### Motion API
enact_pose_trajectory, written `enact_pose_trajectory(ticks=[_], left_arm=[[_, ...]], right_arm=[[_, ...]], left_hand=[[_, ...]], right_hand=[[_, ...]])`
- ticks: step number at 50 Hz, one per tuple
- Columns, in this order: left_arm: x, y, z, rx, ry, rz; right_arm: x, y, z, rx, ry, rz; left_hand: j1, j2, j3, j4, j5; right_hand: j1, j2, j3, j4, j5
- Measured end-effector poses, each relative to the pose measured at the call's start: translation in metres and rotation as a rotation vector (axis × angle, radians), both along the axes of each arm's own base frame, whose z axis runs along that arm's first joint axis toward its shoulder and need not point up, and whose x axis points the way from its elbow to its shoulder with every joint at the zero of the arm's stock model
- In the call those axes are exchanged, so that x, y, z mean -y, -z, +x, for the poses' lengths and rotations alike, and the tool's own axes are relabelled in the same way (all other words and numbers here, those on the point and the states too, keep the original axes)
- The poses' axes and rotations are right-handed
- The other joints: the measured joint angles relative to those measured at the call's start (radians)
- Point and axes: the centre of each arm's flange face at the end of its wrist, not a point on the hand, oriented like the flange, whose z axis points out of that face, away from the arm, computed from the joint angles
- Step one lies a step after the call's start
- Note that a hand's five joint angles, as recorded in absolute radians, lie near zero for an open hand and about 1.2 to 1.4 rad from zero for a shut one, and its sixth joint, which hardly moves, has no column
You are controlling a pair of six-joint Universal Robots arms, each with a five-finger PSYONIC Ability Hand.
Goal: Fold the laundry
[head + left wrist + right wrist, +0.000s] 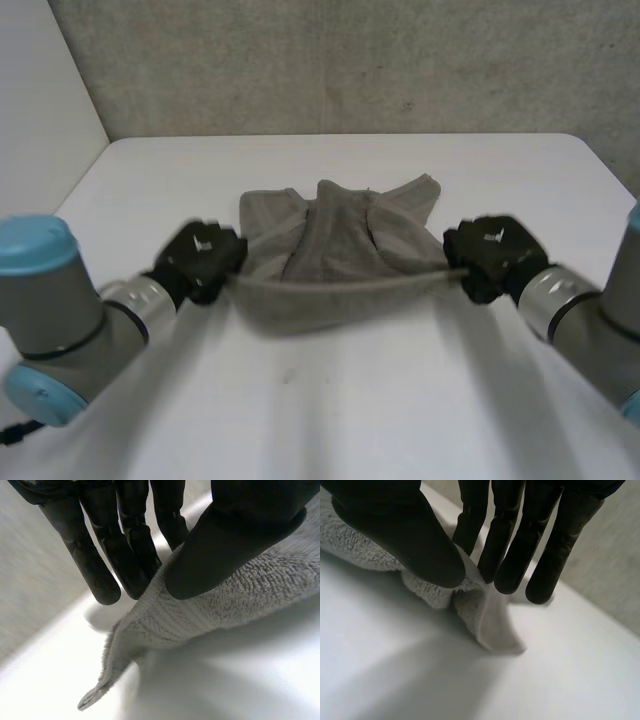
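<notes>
Head view: left hand (200,260), right hand (492,255) fingers pinching grey towel (335,255) corners on white table (330,400); grey wall (350,60).

The white counter (320,400) in front of me carries one thing, a grey towel (345,250), lying crumpled near its middle. The far part rests bunched on the surface, with one corner pointing toward the back wall (330,60). The near edge runs taut between my left hand (200,260) and right hand (492,255), each pinching a corner.
</notes>
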Motion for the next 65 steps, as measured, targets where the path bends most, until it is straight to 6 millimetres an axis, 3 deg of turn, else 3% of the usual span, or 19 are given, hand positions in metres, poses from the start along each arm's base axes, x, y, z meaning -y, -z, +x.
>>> enact_pose_trajectory(ticks=[6,12,18,23,25,27,29,33,37,39,42,43,44,47,52,58,63,64,65], left_arm=[[-0.014,-0.104,0.002,-0.091,-0.034,-0.261],[-0.048,-0.21,0.01,-0.222,-0.036,-0.479],[-0.06,-0.253,0.015,-0.253,-0.04,-0.481],[-0.043,-0.239,0.011,-0.212,-0.074,-0.358],[-0.024,-0.214,0.007,-0.168,-0.105,-0.261],[-0.014,-0.198,0.005,-0.142,-0.12,-0.211],[0.01,-0.158,-0.002,-0.078,-0.14,-0.109],[0.041,-0.109,-0.012,0.01,-0.145,-0.026],[0.065,-0.093,-0.02,0.045,-0.147,-0.045],[0.072,-0.095,-0.022,0.041,-0.151,-0.072],[0.093,-0.136,-0.029,-0.045,-0.179,-0.253],[0.093,-0.136,-0.029,-0.045,-0.179,-0.253],[0.1,-0.177,-0.032,-0.143,-0.203,-0.404],[0.097,-0.234,-0.03,-0.296,-0.231,-0.594],[0.077,-0.294,-0.02,-0.495,-0.252,-0.785],[0.065,-0.29,-0.012,-0.531,-0.264,-0.772],[0.063,-0.213,-0.008,-0.412,-0.288,-0.557],[0.063,-0.213,-0.008,-0.412,-0.288,-0.557],[0.06,-0.184,-0.006,-0.367,-0.296,-0.482]], right_arm=[[-0.001,-0.084,-0.001,0.009,-0.004,-0.167],[-0.014,-0.194,-0.006,0.083,0.015,-0.452],[-0.022,-0.238,-0.009,0.103,0.034,-0.548],[-0.011,-0.214,0.001,0.025,0.009,-0.425],[-0.002,-0.183,0.011,-0.05,-0.024,-0.312],[0.001,-0.17,0.014,-0.08,-0.038,-0.268],[0.013,-0.128,0.024,-0.161,-0.077,-0.148],[0.031,-0.085,0.033,-0.222,-0.093,-0.057],[0.055,-0.069,0.038,-0.241,-0.054,-0.076],[0.064,-0.069,0.04,-0.238,-0.028,-0.11],[0.089,-0.099,0.042,-0.181,0.07,-0.299],[0.089,-0.099,0.042,-0.181,0.07,-0.299],[0.098,-0.134,0.042,-0.109,0.135,-0.467],[0.098,-0.184,0.039,-0.005,0.198,-0.681],[0.079,-0.241,0.031,0.122,0.237,-0.929],[0.065,-0.233,0.031,0.117,0.18,-0.937],[0.06,-0.173,0.036,0.026,0.065,-0.751],[0.06,-0.173,0.036,0.026,0.065,-0.751],[0.057,-0.153,0.037,0.001,0.028,-0.686]], left_hand=[[0.004,0.002,0.004,0.003,0.005],[0.004,0.003,0.004,0.004,0.006],[0.008,0.003,0.004,0.004,0.008],[0.008,0.003,0.004,0.004,0.008],[0.008,0.003,0.004,0.004,0.008],[0.008,0.003,0.004,0.004,0.008],[0.008,0.003,0.004,0.004,0.008],[0.008,0.003,0.004,0.004,0.008],[0.008,0.003,0.004,0.004,0.008],[0.008,0.003,0.004,0.004,0.008],[0.008,0.003,0.005,0.004,0.008],[0.008,0.003,0.005,0.004,0.008],[0.009,0.003,0.005,0.004,0.01],[0.018,0.003,0.005,0.004,0.011],[0.018,0.003,0.005,0.004,0.013],[0.023,0.003,0.005,0.004,0.013],[0.023,0.004,0.005,0.004,0.013],[0.023,0.004,0.005,0.004,0.013],[0.023,0.004,0.005,0.004,0.013]], right_hand=[[0.0,0.0,0.001,0.0,0.0],[0.0,0.0,0.004,0.0,0.0],[0.0,0.0,0.004,0.0,0.0],[0.0,0.0,0.004,0.0,0.0],[0.0,0.0,0.004,0.0,0.001],[0.0,0.0,0.004,0.0,0.001],[0.0,0.0,0.004,0.0,0.001],[0.0,0.0,0.004,0.0,0.001],[0.0,0.0,0.004,0.0,0.001],[0.0,0.0,0.004,0.0,0.001],[0.0,0.0,0.004,0.0,0.001],[0.0,0.0,0.004,0.0,0.001],[0.0,0.0,0.004,0.0,0.001],[0.0,0.0,0.004,0.0,0.001],[0.0,0.0,0.004,0.0,0.001],[0.0,0.0,0.004,0.0,0.005],[0.0,0.0,0.004,0.0,0.006],[0.0,0.0,0.004,0.0,0.006],[0.0,0.0,0.004,0.0,0.006]])
